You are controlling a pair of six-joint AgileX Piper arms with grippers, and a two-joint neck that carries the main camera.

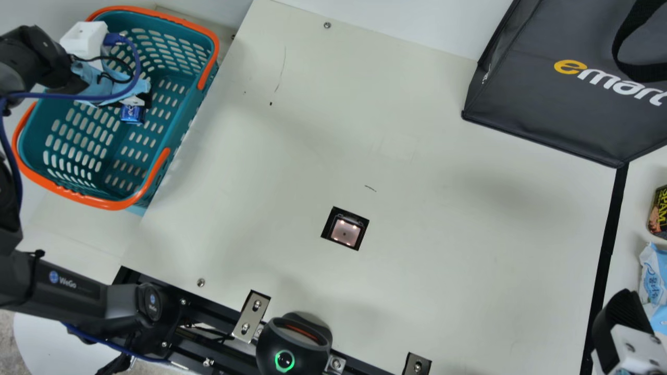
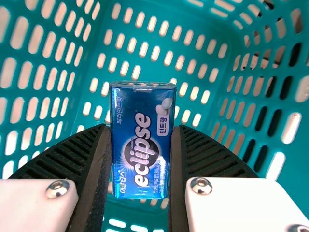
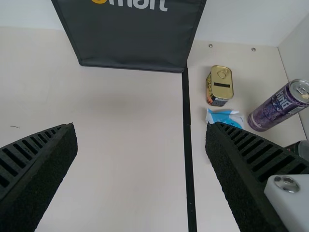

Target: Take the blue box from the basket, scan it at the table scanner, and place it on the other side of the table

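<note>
In the main view my left gripper (image 1: 136, 100) is down inside the teal basket (image 1: 117, 151), at its left part, with the blue box (image 1: 132, 114) at its tips. The left wrist view has the blue box (image 2: 142, 140) squeezed between both ribbed fingers of my left gripper (image 2: 141, 159), the basket's slotted walls around it. The table scanner (image 1: 345, 232) is a lit square window in the table. At the main view's lower right edge is my right gripper (image 1: 620, 317); the right wrist view shows my right gripper (image 3: 140, 150) with its fingers wide apart and nothing between them.
A dark bag (image 1: 563, 104) stands at the table's back right. Beyond the black strip (image 3: 188, 145) are a small can (image 3: 219, 85), a blue-white packet (image 3: 225, 117) and a purple can (image 3: 279, 105). The basket's orange rim and handles border the left arm.
</note>
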